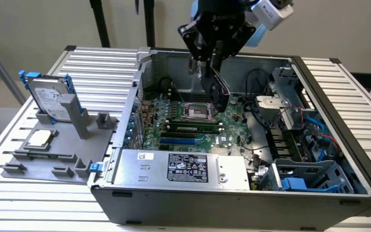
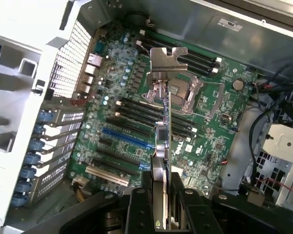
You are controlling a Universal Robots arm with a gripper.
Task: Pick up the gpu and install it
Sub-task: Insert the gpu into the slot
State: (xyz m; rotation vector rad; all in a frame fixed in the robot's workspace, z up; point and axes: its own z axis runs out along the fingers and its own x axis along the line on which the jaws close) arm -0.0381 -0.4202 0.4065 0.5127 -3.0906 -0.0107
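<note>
Clenched on the gpu (image 1: pixel 219 94), with a gripper (image 1: pixel 211 62) finger pressed to each flat face. Held on edge and hanging straight below the gripper, inside the open computer case (image 1: pixel 237 205) and over the green motherboard (image 1: pixel 232 131). Lower end well above the board, near the square metal processor socket (image 1: pixel 197 112); not touching.

From the exterior view: a thin, flat, dark card, black face turned outward with a rounded shape on it, narrow against the board behind.

From the wrist view: gpu (image 2: pixel 164 124) seen almost edge-on, a slim strip running away from the gripper (image 2: pixel 162 190) between the two black fingers (image 2: pixel 136 200). At the end farthest from the gripper, a bright silver metal bracket with a notched, stepped outline. Beneath the card, rows of long black slots (image 2: pixel 136 114) and one blue slot (image 2: pixel 124 137) lying across the motherboard (image 2: pixel 219 126).

Well apart from the gripper, outside the case on the slatted metal bench (image 1: pixel 37 200): a grey holder (image 1: pixel 27 169) carrying an upright silver hard drive (image 1: pixel 47 99) in a blue frame and a small square silver chip (image 1: pixel 38 138) lying flat.
</note>
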